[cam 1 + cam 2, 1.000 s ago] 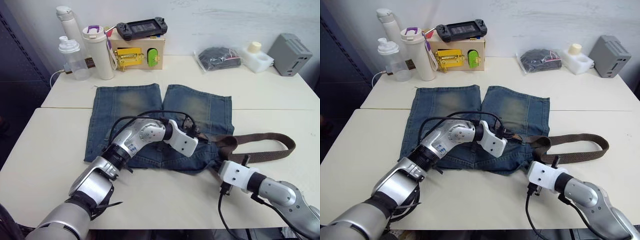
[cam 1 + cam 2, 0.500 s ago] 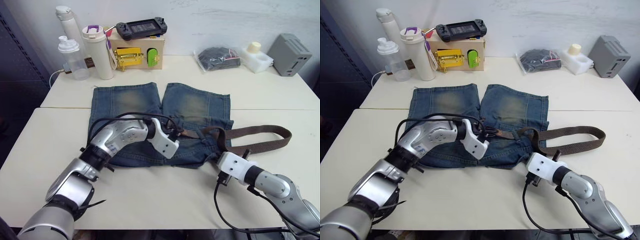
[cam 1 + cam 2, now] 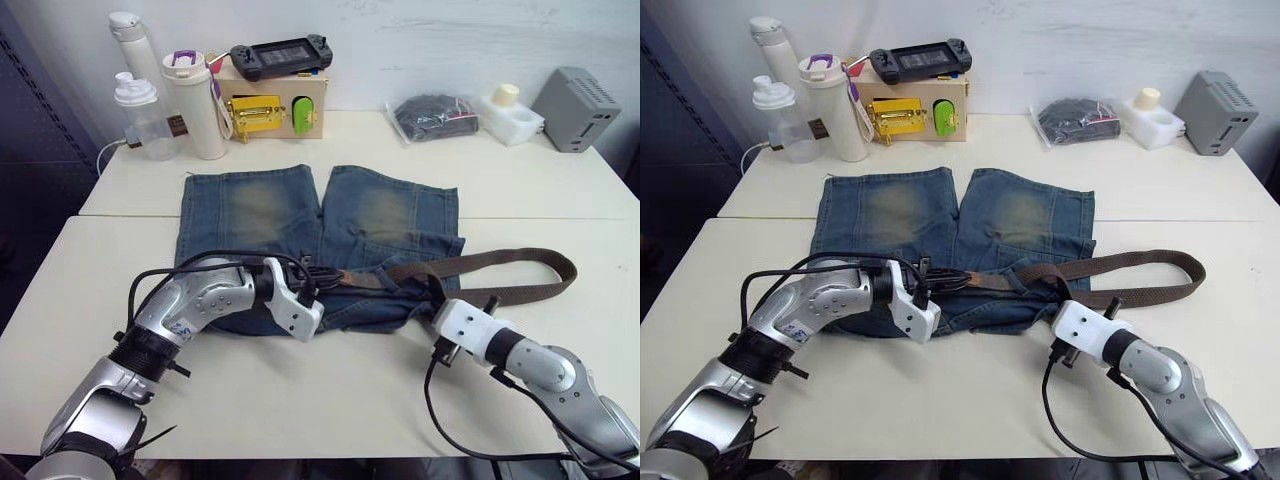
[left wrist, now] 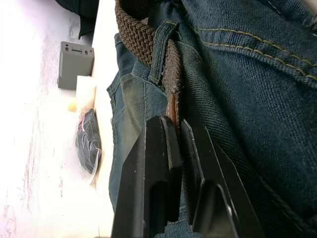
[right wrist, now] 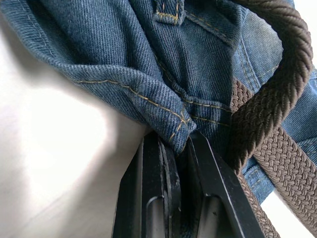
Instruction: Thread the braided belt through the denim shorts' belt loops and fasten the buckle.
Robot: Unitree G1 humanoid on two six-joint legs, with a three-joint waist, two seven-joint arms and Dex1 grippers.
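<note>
1. The left gripper [image 4: 173,130] is clenching the tip of the belt [image 3: 480,266], just past a loop [image 4: 159,55] on the waistband; in the left wrist view the brown tip is sitting pinched between the two black fingers.
2. The right gripper [image 5: 174,144] is clamping a folded edge of the shorts [image 3: 300,215] at the near right corner of the waistband, holding the cloth against the pull.
3. Over the last second the left gripper has been travelling left along the waistband, from the right half of the shorts to about their middle, and the belt has been following it.
4. The belt is now lying straighter across the near edge of the shorts, and the slack loop to the right of them is looking flatter and longer than before.
5. That suggests the strap is feeding through the loops, so the threading is probably about halfway along the waistband.
6. The shorts are lying flat on the table [image 3: 330,390], legs pointing far, waistband near.
7. I cannot make out the buckle with certainty.
8. Next, I judge, the tip is needing another pull to the left towards the remaining loops, while the right gripper is keeping the denim from bunching.
</note>
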